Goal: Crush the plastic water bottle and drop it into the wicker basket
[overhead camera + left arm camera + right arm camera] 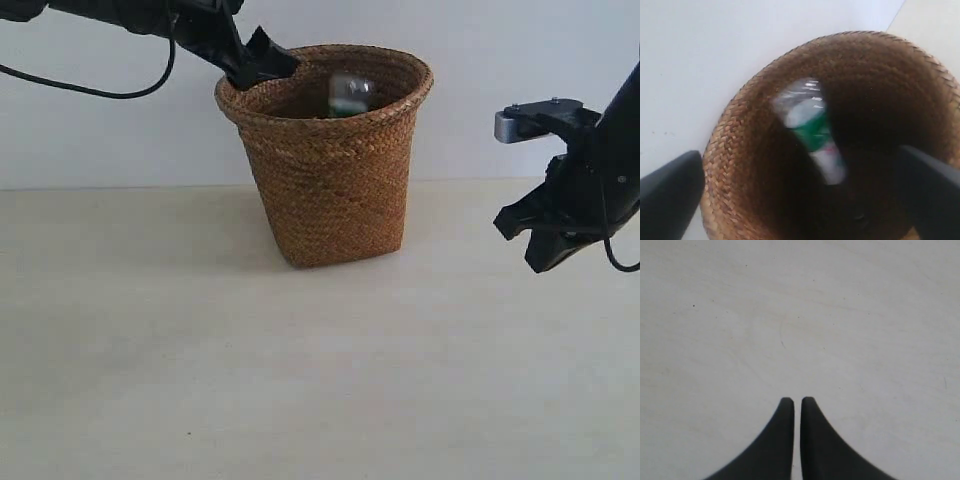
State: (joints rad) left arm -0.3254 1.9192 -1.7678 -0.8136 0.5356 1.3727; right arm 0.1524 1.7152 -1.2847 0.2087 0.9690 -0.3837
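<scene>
The plastic water bottle [812,132] is in the wicker basket [726,137] — label unreadable.

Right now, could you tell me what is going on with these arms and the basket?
The left hand hovers open over the rim of the wicker basket. The plastic water bottle is inside the basket's mouth, blurred and free of that hand, so it seems to be dropping in. The right hand hangs shut and empty above the table, off to the side.

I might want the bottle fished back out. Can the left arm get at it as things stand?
Probably yes: the left fingers hang open right over the basket's mouth, with the bottle inside below them and nothing between.
</scene>
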